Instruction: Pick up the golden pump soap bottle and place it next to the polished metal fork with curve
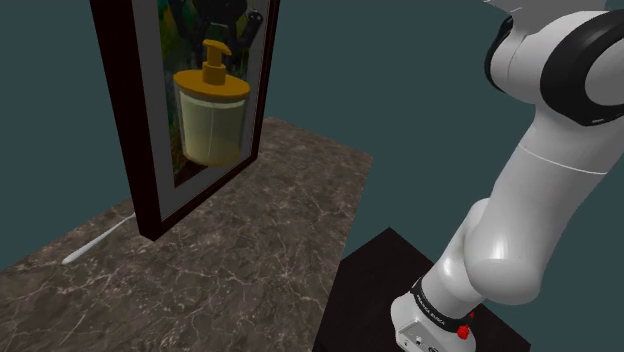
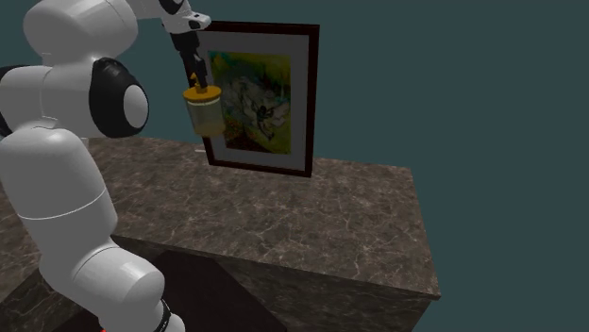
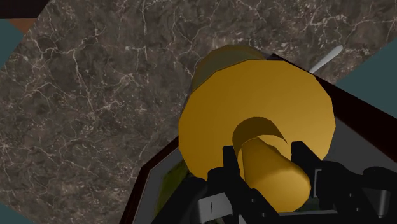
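Golden-amber pump soap bottle (image 1: 212, 115), translucent body under an opaque golden cap and pump; it hangs in the air, clear of the counter, in front of the framed picture (image 1: 150, 160). The black gripper (image 3: 264, 158) is clenched on the pump head; in the wrist view one finger (image 3: 230, 164) presses each side of the golden spout, with the cap disc and body seen below.

Second exterior view: gripper (image 2: 193, 68) comes down from 12 o'clock onto the bottle (image 2: 202, 108); the bottle sits at 9 o'clock of the picture (image 2: 307, 104), over its left edge; the white arm (image 2: 66, 189) fills the 8 to 10 o'clock side.

Dark veined stone counter (image 1: 270, 230); the picture stands on it in a dark frame.

Fork (image 1: 100, 240): pale, slim, lying flat on the counter at about 7 o'clock from the bottle in the shoulder view, at the far side of the frame's foot, well apart from the bottle; its tines are too small to make out. In the wrist view a pale tip of the fork (image 3: 326, 58) shows on the stone just beyond the bottle's cap.

Black stand (image 1: 380, 290) at 5 o'clock in the shoulder view; arm (image 1: 520, 200) rising from it toward 1 o'clock.
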You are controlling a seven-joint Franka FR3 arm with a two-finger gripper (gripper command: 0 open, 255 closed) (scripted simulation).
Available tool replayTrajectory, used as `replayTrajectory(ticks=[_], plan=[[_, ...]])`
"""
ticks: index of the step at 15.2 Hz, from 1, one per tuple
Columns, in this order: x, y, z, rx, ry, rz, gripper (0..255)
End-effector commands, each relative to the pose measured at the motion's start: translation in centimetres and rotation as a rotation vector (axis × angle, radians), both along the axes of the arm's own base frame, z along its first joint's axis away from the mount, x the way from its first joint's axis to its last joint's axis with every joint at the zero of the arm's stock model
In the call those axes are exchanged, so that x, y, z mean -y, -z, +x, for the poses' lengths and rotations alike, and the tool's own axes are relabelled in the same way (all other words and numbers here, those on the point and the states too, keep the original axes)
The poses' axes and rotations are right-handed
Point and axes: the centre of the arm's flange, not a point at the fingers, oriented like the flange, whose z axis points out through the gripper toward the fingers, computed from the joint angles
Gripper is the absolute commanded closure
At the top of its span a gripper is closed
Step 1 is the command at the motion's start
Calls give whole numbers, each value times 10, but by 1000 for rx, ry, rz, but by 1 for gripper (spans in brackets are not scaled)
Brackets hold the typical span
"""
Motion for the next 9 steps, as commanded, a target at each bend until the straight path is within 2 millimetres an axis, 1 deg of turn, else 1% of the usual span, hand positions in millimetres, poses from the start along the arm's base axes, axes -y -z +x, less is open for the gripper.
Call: replayTrajectory(ticks=[1,9], plan=[[0,10,0,1,0,1,255],[0,52,0,1,0,1,255]])
